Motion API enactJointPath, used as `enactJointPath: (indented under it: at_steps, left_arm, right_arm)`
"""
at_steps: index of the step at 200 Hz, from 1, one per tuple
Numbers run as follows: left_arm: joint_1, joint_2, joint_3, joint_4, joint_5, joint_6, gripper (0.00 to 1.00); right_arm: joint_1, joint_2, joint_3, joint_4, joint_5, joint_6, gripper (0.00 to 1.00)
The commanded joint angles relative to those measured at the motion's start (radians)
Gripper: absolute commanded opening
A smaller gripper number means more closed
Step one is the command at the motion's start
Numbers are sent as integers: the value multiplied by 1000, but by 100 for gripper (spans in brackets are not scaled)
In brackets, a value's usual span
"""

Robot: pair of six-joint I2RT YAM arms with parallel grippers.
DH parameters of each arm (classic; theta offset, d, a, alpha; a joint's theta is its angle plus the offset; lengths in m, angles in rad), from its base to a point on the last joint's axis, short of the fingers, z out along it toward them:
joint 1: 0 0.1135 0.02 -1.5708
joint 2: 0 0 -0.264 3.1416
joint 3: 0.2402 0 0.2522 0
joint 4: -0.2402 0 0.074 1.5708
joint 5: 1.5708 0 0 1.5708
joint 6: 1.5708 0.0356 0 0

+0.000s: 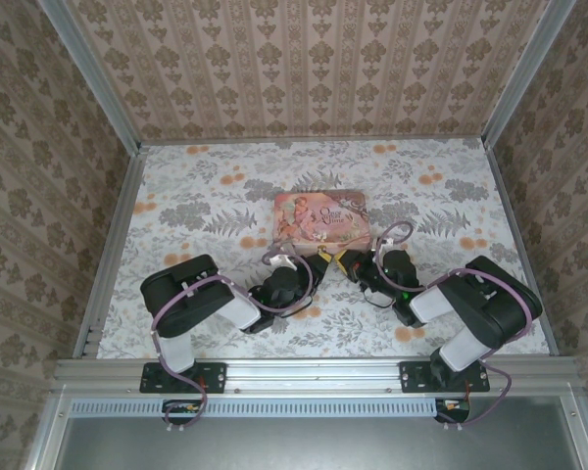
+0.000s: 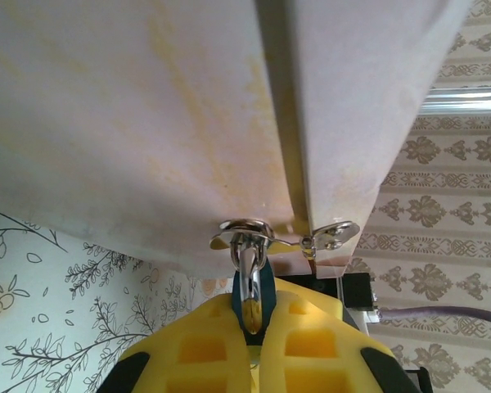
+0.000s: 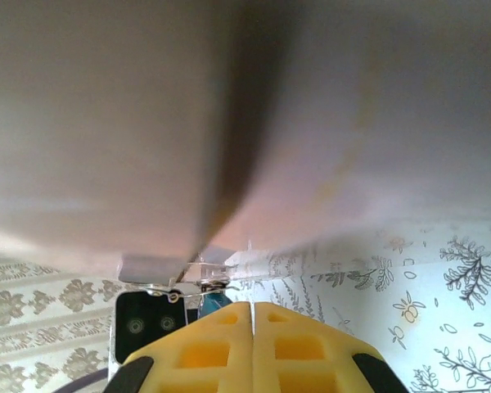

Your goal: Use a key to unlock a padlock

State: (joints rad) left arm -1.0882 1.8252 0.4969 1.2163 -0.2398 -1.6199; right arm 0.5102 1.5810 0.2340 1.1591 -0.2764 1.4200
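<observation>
left wrist cam: most of the padlock (image 2: 265, 288) is buried between the left gripper's (image 2: 260, 311) yellow pads (image 2: 200, 348), just a blue sliver and the silver shackle (image 2: 250, 274) poking out. The tin (image 2: 147, 123) runs off the top and left edge there. Right wrist cam has the tin as one big blur, a teal scrap (image 3: 213, 301) peeking behind the right gripper's (image 3: 252, 309) pressed-together pads, and nobody could tell whether the key is in there. From the top cam the padlock where both arms meet is too tiny to make out
</observation>
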Motion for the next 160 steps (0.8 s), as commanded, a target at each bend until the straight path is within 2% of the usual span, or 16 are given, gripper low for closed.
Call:
enactJointPath:
  at_steps: [1,10,33,59,75,87,130,160]
  left_arm:
    - [-61,31,53,91,168,9,0]
    - [-61,46,60,91,174,9,0]
    - [-61,92,72,95,176,-7,0]
    - [-61,117,81,98,165,-6,0]
    - [-59,115,83,98,163,1,0]
    - [-58,115,83,97,162,8,0]
    - [-52,123,80,97,160,11,0]
    - [-35,119,46,97,138,35,0]
  right_arm:
    - [32,-33,54,-34,-128,-148,0]
    - [44,-23,73,-49,-137,-148,0]
    - [64,83,133,190,-205,15,0]
    - [78,101,159,171,-129,88,0]
    - [102,117,203,181,-157,94,0]
    - [117,113,207,168,-130,91,0]
    - [117,189,222,179,-129,106,0]
    - [113,187,223,179,-127,87,0]
